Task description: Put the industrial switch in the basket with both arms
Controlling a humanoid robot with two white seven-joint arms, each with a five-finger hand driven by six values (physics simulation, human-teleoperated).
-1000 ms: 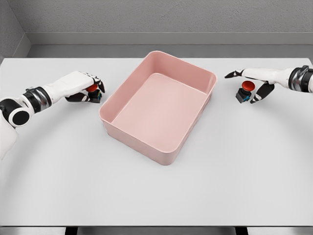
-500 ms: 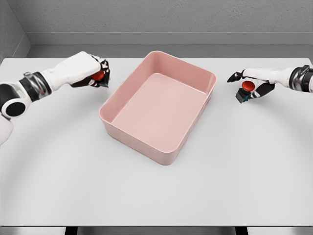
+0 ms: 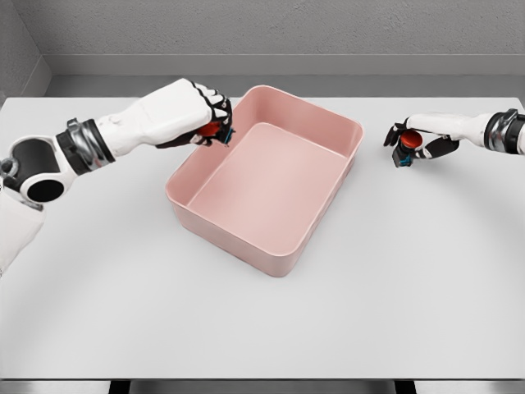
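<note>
- Bench (image 3: 262, 328): pale grey surface filling most of the frame, bare apart from the items below.
- Basket (image 3: 267, 176): pink rectangular tub at frame centre, set at an angle, open top, nothing inside it.
- Left hand (image 3: 189, 111): upper left of centre, arm entering from the left edge. Fingers (image 3: 215, 103) curled tight around the left switch (image 3: 212, 129), whose red button peeks out under the knuckles. The hand is raised, right at the basket's upper-left rim.
- Right hand (image 3: 422, 135): upper right, arm entering from the right edge. Fingers wrapped around the right switch (image 3: 408, 145), thumb on one side and the others over the top; red cap and a bit of dark body show between them. Cannot tell whether it is off the bench or resting on it. Well apart from the basket's right wall.
- Risk, left side: the switch sits low in the grip, just at rim height. My read is that letting go here could land it on the rim and tip it outward onto the bench; a knuckle could also knock the wall and shove the basket.
- Risk, right side: the hold looks shallow, mostly fingertips. A long sideways carry could let the switch twist or slip before it clears the wall.
</note>
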